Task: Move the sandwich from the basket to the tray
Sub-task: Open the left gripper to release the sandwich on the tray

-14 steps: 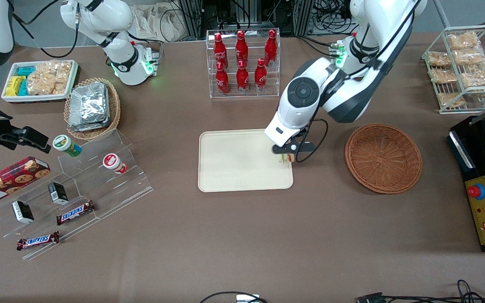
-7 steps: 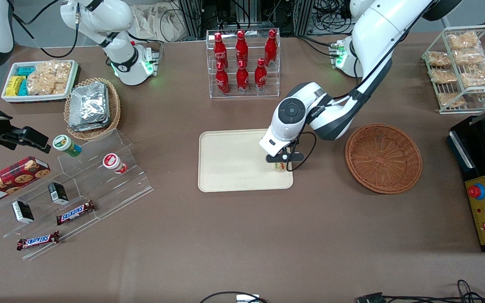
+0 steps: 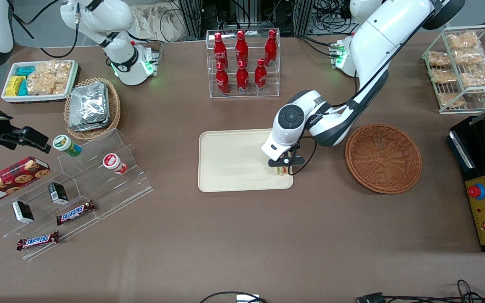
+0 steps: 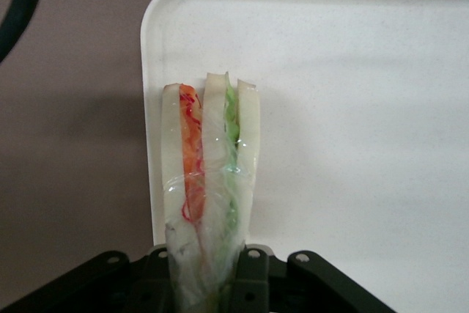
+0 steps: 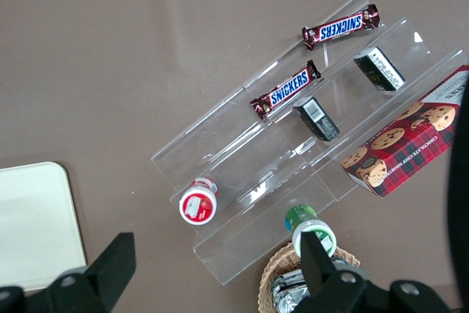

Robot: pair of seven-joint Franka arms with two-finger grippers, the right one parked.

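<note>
My left gripper (image 3: 281,167) is low over the cream-beige tray (image 3: 230,162), at its corner nearest the brown wicker basket (image 3: 383,158). It is shut on the sandwich (image 3: 281,170), a clear-wrapped wedge of white bread with red and green filling. In the left wrist view the sandwich (image 4: 209,181) is pinched between the black fingers (image 4: 251,276) and hangs over the tray's rounded corner (image 4: 308,93), close to its rim. I cannot tell whether the sandwich touches the tray. The basket holds nothing.
A clear rack of red bottles (image 3: 242,63) stands farther from the camera than the tray. A wire rack of snack bags (image 3: 463,67) and a black machine (image 3: 484,176) are at the working arm's end. Foil packets in a tan basket (image 3: 91,107) and clear stepped shelves (image 3: 74,185) lie toward the parked arm's end.
My gripper has kept the sandwich over the tray's corner and has come lower toward the tray. The arm's elbow has dropped.
</note>
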